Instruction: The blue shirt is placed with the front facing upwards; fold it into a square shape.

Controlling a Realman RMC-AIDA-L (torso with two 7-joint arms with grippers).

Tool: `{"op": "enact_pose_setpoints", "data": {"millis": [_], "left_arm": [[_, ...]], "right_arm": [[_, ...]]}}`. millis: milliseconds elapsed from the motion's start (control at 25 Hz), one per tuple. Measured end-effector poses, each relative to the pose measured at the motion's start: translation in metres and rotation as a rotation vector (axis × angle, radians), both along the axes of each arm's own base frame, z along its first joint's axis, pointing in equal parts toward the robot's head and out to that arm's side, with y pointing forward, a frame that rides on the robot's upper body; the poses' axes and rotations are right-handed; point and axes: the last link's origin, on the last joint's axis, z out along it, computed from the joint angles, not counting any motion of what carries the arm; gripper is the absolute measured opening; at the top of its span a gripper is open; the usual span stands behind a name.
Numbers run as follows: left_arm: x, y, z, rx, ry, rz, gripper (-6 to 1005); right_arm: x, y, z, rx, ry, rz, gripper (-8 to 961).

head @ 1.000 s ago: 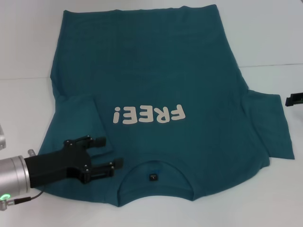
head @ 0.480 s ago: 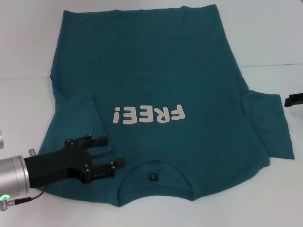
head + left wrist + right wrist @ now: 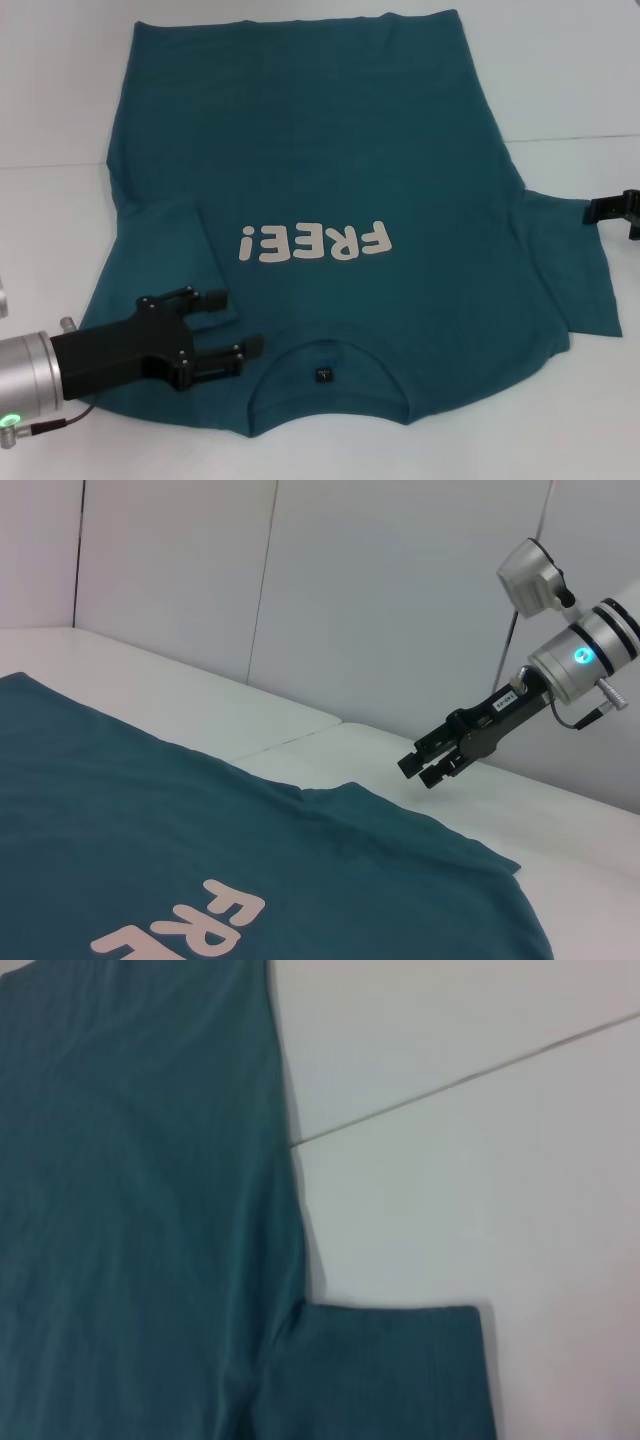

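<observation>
So: shirt (image 3: 330, 200) lies flat on the white table (image 3: 570, 80), front up, "FREE!" lettering (image 3: 315, 241) showing, collar (image 3: 325, 375) toward the robot's side. Left sleeve (image 3: 180, 250) is already folded in over the body; right sleeve (image 3: 575, 265) is spread out flat on the table. Left gripper (image 3: 228, 322) hovers over the shirt's left shoulder, jaws spread, nothing between them; the folded sleeve's edge is just beyond its upper finger, the collar just to its right, lettering ahead of the fingertips. Right gripper (image 3: 615, 210) sits at the right edge of the head view, just over the outer edge of the right sleeve, well apart from the left one. The left wrist view shows it (image 3: 432, 762) above the table past the sleeve, fingers wide open, holding nothing. The right wrist view looks down on the shirt's side edge (image 3: 150, 1210), the sleeve (image 3: 390, 1370) and a table seam (image 3: 460, 1080) beside it.
</observation>
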Motion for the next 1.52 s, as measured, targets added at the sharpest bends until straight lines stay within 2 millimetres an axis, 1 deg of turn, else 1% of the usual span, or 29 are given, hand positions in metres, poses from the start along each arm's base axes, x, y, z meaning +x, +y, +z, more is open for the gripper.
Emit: {"op": "enact_pose_setpoints", "data": {"millis": [720,1200,1400,1520], "left_arm": [[-0.001,0.000,0.000,0.004,0.005,0.003,828],[-0.002,0.000,0.000,0.007,0.007,0.005,827],[-0.002,0.000,0.000,0.007,0.007,0.007,827],[-0.003,-0.001,0.000,0.007,0.007,0.010,826]], "right_arm": [[0.003,-0.001,-0.017,-0.014,-0.023,-0.010,811],[-0.006,0.002,-0.034,-0.032,-0.011,0.006,809],[-0.008,0.003,-0.033,-0.031,-0.002,0.010,808],[-0.005,-0.002,-0.026,-0.037,0.008,0.002,806]]}}
